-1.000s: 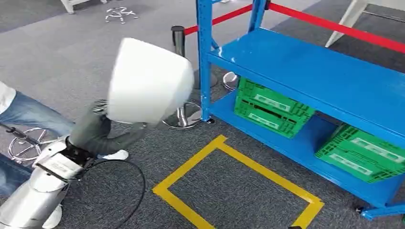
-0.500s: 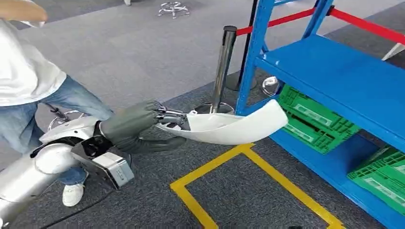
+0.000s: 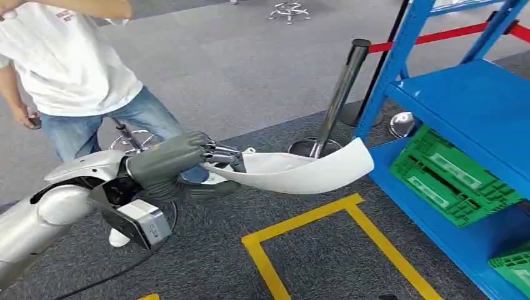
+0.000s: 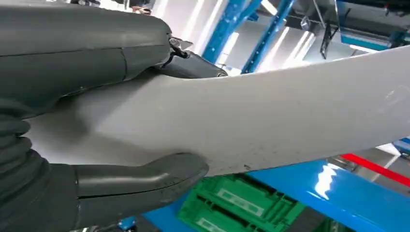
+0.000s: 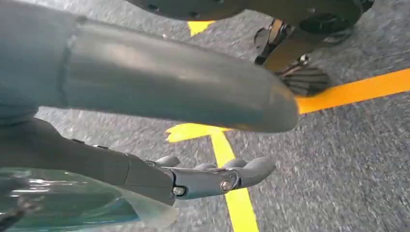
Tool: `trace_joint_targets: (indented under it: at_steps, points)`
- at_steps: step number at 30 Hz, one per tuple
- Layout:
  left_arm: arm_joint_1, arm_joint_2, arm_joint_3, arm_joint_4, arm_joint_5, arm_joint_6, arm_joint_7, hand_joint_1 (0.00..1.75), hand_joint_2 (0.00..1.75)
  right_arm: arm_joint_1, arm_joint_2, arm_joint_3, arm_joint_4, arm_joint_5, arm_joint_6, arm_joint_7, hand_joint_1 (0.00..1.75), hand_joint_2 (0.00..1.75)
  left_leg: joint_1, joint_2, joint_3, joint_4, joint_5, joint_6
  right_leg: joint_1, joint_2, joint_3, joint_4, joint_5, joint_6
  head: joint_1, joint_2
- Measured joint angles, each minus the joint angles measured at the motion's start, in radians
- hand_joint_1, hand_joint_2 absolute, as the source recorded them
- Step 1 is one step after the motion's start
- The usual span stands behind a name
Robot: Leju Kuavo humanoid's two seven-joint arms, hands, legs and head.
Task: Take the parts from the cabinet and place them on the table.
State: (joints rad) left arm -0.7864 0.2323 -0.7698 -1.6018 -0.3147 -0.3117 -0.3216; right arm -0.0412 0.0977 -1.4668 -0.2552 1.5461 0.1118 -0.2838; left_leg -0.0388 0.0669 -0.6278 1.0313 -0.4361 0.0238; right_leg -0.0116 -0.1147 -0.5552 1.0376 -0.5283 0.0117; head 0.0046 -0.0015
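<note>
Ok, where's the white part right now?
In the head view the white part is gripped by the left hand, jutting right above the carpet, its tip near the blue cabinet.

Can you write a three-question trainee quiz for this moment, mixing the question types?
1. True or false: the left hand grips the white curved part by one end.
2. What lies on the lower shelf of the blue rack? A) green crates B) red boxes C) white bags
3. Fill in: on the carpet below the part, yellow ____ marks out a rectangle.

Key:
1. True: in the left wrist view the thumb and fingers close on opposite faces of the part.
2. A: the green crates sit under the upper shelf.
3. tape.
</note>
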Motion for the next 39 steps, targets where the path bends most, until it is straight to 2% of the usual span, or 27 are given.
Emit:
trace_joint_targets:
  at_steps: [2, 3, 4, 5, 7, 8, 10, 11, 12, 13, 14, 17, 18, 19, 20, 21, 23, 24, 25, 27, 28, 29, 33, 35, 36, 38, 39]
  points:
    - [0.0, 0.006, -0.007, 0.006, 0.006, -0.006, -0.001, 1.75, 1.75, -0.005, 0.0, 0.002, 0.002, 0.005, 0.002, -0.002, 0.0, 0.0, 0.0, -0.026, 0.003, -0.013, 0.005, 0.007, 0.001, -0.024, 0.013, -0.012, 0.0, 0.008, -0.002, 0.0]
    - [0.0, 0.006, -0.01, 0.008, 0.01, -0.007, -0.002, 1.75, 1.75, -0.007, -0.001, 0.005, 0.002, 0.007, 0.002, -0.003, 0.0, 0.0, 0.015, -0.035, 0.02, -0.034, 0.016, 0.011, -0.003, -0.013, 0.007, -0.01, -0.012, 0.013, -0.001, 0.0]
    - [-0.008, 0.008, -0.014, 0.011, 0.011, -0.009, -0.004, 1.75, 1.75, -0.008, -0.003, 0.007, 0.002, 0.007, 0.002, -0.005, 0.0, 0.0, 0.015, -0.046, 0.023, -0.041, 0.017, 0.013, -0.002, 0.046, 0.0, 0.015, -0.027, 0.014, -0.002, 0.0]
    - [-0.015, 0.003, -0.017, 0.016, 0.011, -0.01, -0.004, 1.75, 1.75, -0.008, -0.003, 0.008, 0.002, 0.007, 0.002, -0.006, 0.0, 0.0, 0.018, -0.056, 0.022, -0.04, 0.02, 0.017, -0.003, 0.083, -0.032, 0.081, -0.06, 0.015, 0.0, 0.0]
    - [-0.014, 0.0, -0.027, 0.026, 0.009, -0.017, -0.004, 1.75, 1.75, -0.003, -0.003, 0.008, 0.004, 0.011, 0.004, -0.005, 0.0, 0.0, 0.018, -0.084, 0.021, -0.04, 0.017, 0.02, -0.004, 0.111, -0.117, 0.235, -0.116, 0.021, 0.005, 0.0]
    - [-0.015, 0.0, -0.034, 0.032, 0.011, -0.022, -0.004, 1.75, 1.75, -0.001, -0.004, 0.008, 0.005, 0.009, 0.005, -0.005, 0.0, 0.0, 0.018, -0.099, 0.022, -0.04, 0.017, 0.02, -0.004, 0.112, -0.145, 0.274, -0.116, 0.024, 0.006, 0.0]
    - [-0.017, 0.001, -0.042, 0.039, 0.012, -0.027, -0.002, 1.75, 1.75, 0.001, -0.005, 0.008, 0.005, 0.007, 0.008, -0.005, 0.0, 0.0, 0.02, -0.127, 0.022, -0.037, 0.016, 0.018, -0.008, 0.113, -0.137, 0.219, -0.054, 0.03, 0.006, 0.0]
    - [-0.021, 0.0, -0.044, 0.042, 0.009, -0.026, 0.0, 1.75, 1.75, 0.001, -0.007, 0.008, 0.005, 0.007, 0.011, -0.006, 0.0, 0.0, 0.024, -0.142, 0.022, -0.03, 0.013, 0.013, -0.012, 0.119, -0.105, 0.139, -0.001, 0.033, 0.005, 0.0]
    - [-0.027, 0.0, -0.045, 0.043, -0.003, -0.019, 0.003, 1.75, 1.75, 0.001, -0.008, 0.008, 0.005, 0.007, 0.013, -0.006, 0.0, 0.0, 0.027, -0.156, 0.021, -0.02, 0.006, 0.004, -0.019, 0.145, -0.064, 0.044, 0.051, 0.039, 0.006, 0.0]
    - [-0.033, 0.0, -0.046, 0.045, -0.017, -0.011, 0.005, 1.75, 1.75, 0.001, -0.007, 0.009, 0.006, 0.008, 0.014, -0.006, 0.0, 0.0, 0.028, -0.166, 0.015, -0.013, 0.001, -0.003, -0.027, 0.203, -0.051, 0.023, 0.028, 0.044, 0.006, 0.0]
    - [-0.04, 0.0, -0.048, 0.047, -0.028, -0.005, 0.01, 1.75, 1.75, 0.002, -0.006, 0.009, 0.008, 0.007, 0.015, -0.006, 0.0, 0.0, 0.027, -0.178, 0.003, 0.006, -0.002, -0.009, -0.027, 0.207, -0.033, 0.001, 0.025, 0.035, 0.005, 0.0]
    - [-0.044, 0.006, -0.058, 0.049, -0.08, 0.024, 0.013, 1.75, 1.75, 0.003, -0.007, 0.01, 0.008, 0.007, 0.016, -0.01, 0.0, 0.0, 0.032, -0.212, -0.004, 0.0, 0.006, -0.022, -0.019, 0.173, -0.033, 0.012, 0.025, 0.016, 0.006, 0.0]
    - [-0.047, 0.011, -0.063, 0.05, -0.098, 0.034, 0.013, 1.75, 1.75, 0.003, -0.004, 0.013, 0.01, 0.008, 0.017, -0.014, 0.0, 0.0, 0.033, -0.211, -0.009, 0.006, -0.001, -0.025, -0.026, 0.157, -0.03, 0.008, 0.027, 0.012, 0.006, 0.0]
    - [-0.053, 0.011, -0.063, 0.05, -0.11, 0.043, 0.01, 1.75, 1.75, 0.003, -0.006, 0.014, 0.01, 0.008, 0.017, -0.017, 0.0, 0.0, 0.026, -0.154, -0.017, 0.031, -0.016, -0.03, -0.024, 0.149, -0.026, 0.008, 0.024, 0.006, 0.0, 0.0]
    - [-0.06, 0.012, -0.065, 0.05, -0.124, 0.052, 0.009, 1.75, 1.75, 0.004, -0.006, 0.014, 0.01, 0.008, 0.016, -0.018, 0.0, 0.0, 0.029, -0.113, -0.043, 0.086, -0.044, -0.035, -0.02, 0.135, -0.022, 0.007, 0.021, -0.002, -0.008, 0.0]
    - [-0.064, 0.012, -0.068, 0.05, -0.128, 0.057, 0.009, 1.75, 1.75, 0.006, -0.006, 0.014, 0.01, 0.008, 0.017, -0.019, 0.0, 0.0, 0.033, -0.092, -0.081, 0.164, -0.077, -0.039, -0.016, 0.12, -0.019, 0.007, 0.018, -0.006, -0.008, 0.0]
    - [-0.063, 0.011, -0.077, 0.05, -0.136, 0.058, 0.007, 1.75, 1.75, 0.008, -0.007, 0.014, 0.01, 0.008, 0.016, -0.019, 0.0, 0.0, 0.036, -0.079, -0.149, 0.295, -0.119, -0.039, -0.01, 0.088, -0.014, 0.007, 0.012, -0.009, -0.008, 0.0]
    - [-0.062, 0.012, -0.081, 0.05, -0.136, 0.058, 0.007, 1.75, 1.75, 0.007, -0.007, 0.014, 0.01, 0.008, 0.016, -0.019, 0.0, 0.0, 0.036, -0.078, -0.156, 0.302, -0.111, -0.038, -0.008, 0.075, -0.011, 0.007, 0.009, -0.01, -0.008, 0.0]
    - [-0.063, 0.012, -0.082, 0.05, -0.136, 0.058, 0.007, 1.75, 1.75, 0.005, -0.007, 0.014, 0.01, 0.008, 0.016, -0.019, 0.0, 0.0, 0.035, -0.078, -0.141, 0.27, -0.081, -0.033, -0.006, 0.063, -0.007, 0.007, 0.005, -0.01, -0.008, 0.0]
    - [-0.07, 0.013, -0.083, 0.05, -0.148, 0.055, 0.006, 1.75, 1.75, 0.005, -0.006, 0.015, 0.01, 0.008, 0.018, -0.019, 0.0, 0.0, 0.025, -0.057, -0.066, 0.118, 0.007, -0.016, -0.004, 0.039, 0.007, 0.007, -0.004, -0.01, -0.008, 0.0]
    - [-0.08, 0.013, -0.087, 0.05, -0.169, 0.055, 0.006, 1.75, 1.75, 0.006, -0.006, 0.016, 0.011, 0.008, 0.019, -0.02, 0.0, 0.0, 0.012, -0.006, -0.03, 0.041, 0.03, -0.004, -0.004, 0.029, 0.012, 0.005, -0.009, -0.008, -0.008, 0.0]
    - [-0.09, 0.014, -0.091, 0.05, -0.18, 0.052, 0.008, 1.75, 1.75, 0.005, -0.006, 0.016, 0.013, 0.009, 0.019, -0.021, 0.0, 0.0, -0.002, 0.015, -0.017, 0.023, 0.014, 0.001, 0.003, 0.018, 0.012, 0.006, -0.014, -0.001, -0.009, 0.0]
    - [-0.115, 0.022, -0.105, 0.053, -0.181, 0.031, 0.014, 1.75, 1.75, -0.003, -0.006, 0.023, 0.014, 0.01, 0.019, -0.02, 0.0, 0.0, 0.0, -0.034, -0.009, -0.008, 0.014, 0.014, 0.003, -0.03, 0.03, -0.01, -0.022, 0.018, -0.008, 0.0]
    - [-0.137, 0.023, -0.114, 0.057, -0.189, 0.026, 0.02, 1.75, 1.75, -0.006, -0.006, 0.023, 0.014, 0.009, 0.019, -0.019, 0.0, 0.0, 0.012, -0.052, 0.002, -0.021, 0.02, 0.022, -0.002, 0.077, -0.006, 0.053, -0.055, 0.022, -0.01, 0.0]
    - [-0.143, 0.021, -0.118, 0.059, -0.19, 0.018, 0.02, 1.75, 1.75, -0.006, -0.006, 0.023, 0.014, 0.009, 0.019, -0.019, 0.0, 0.0, 0.015, -0.065, 0.002, -0.021, 0.02, 0.024, -0.002, 0.102, -0.049, 0.132, -0.087, 0.024, -0.003, 0.0]
    - [-0.143, 0.019, -0.13, 0.064, -0.19, 0.015, 0.02, 1.75, 1.75, 0.0, -0.006, 0.023, 0.014, 0.01, 0.021, -0.016, 0.0, 0.0, 0.015, -0.092, 0.003, -0.02, 0.018, 0.027, -0.004, 0.114, -0.14, 0.277, -0.131, 0.03, -0.002, 0.0]
    - [-0.144, 0.021, -0.137, 0.068, -0.191, 0.014, 0.021, 1.75, 1.75, 0.002, -0.006, 0.024, 0.014, 0.008, 0.023, -0.016, 0.0, 0.0, 0.016, -0.109, 0.003, -0.019, 0.017, 0.026, -0.005, 0.113, -0.169, 0.302, -0.119, 0.033, -0.002, 0.0]
